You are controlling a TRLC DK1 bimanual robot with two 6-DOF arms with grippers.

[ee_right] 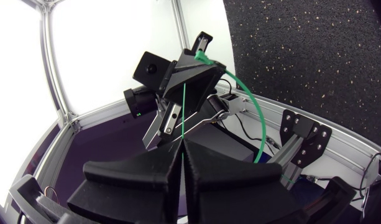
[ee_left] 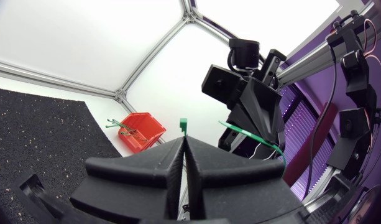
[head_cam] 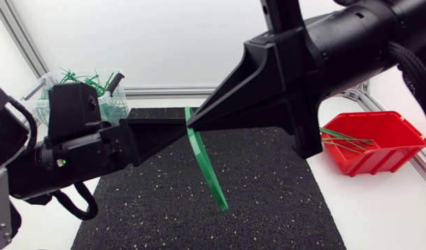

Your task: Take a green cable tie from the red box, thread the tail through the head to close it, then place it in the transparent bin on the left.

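- Left gripper (ee_left: 184, 140), over the middle of the black mat (head_cam: 268, 194), pinches the green cable tie (head_cam: 208, 170) by its head, I think.
- My right gripper (ee_right: 183, 142), just beside it, clamps the tail.
- Tie bows toward the mat.

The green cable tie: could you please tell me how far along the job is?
Done: one tie is out of the red box. In hand: left gripper and right gripper both pinch it, bent, tail not visibly through the head. Left: threading, then the transparent bin.
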